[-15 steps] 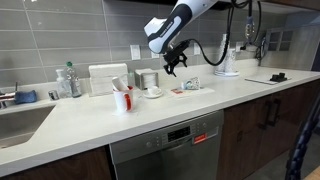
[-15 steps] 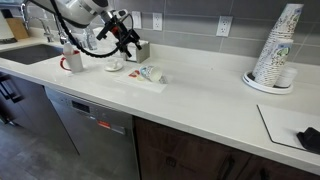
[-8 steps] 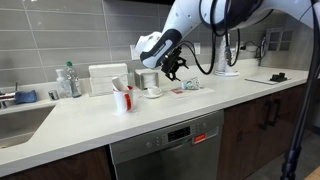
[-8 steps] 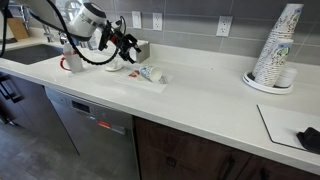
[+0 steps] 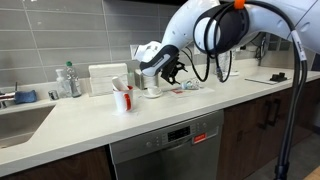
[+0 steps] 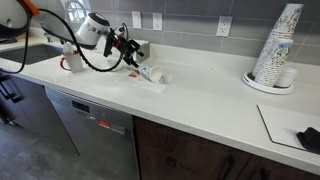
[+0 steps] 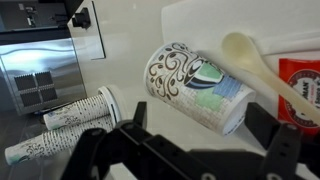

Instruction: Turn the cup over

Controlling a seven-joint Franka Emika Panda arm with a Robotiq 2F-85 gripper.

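The cup (image 7: 195,88) lies on its side on a white mat (image 7: 200,20). It is white and tapered with a swirl pattern and a blue-green print. It shows small in both exterior views (image 5: 190,85) (image 6: 150,73). My gripper (image 7: 200,128) is open, with a black finger on each side of the cup and not touching it. In both exterior views the gripper (image 5: 175,72) (image 6: 133,58) hangs just above and beside the cup, near the back wall.
A pale spoon (image 7: 262,70) and a red packet (image 7: 300,88) lie beside the cup. A white mug with red things (image 5: 122,98), a small cup on a saucer (image 5: 153,92), a metal canister (image 5: 148,79) and a stack of paper cups (image 6: 275,50) stand on the counter. A sink (image 5: 20,120) lies at one end.
The arm has come down and moved toward the backsplash, bringing the open gripper close over the lying cup. The cup has not moved.
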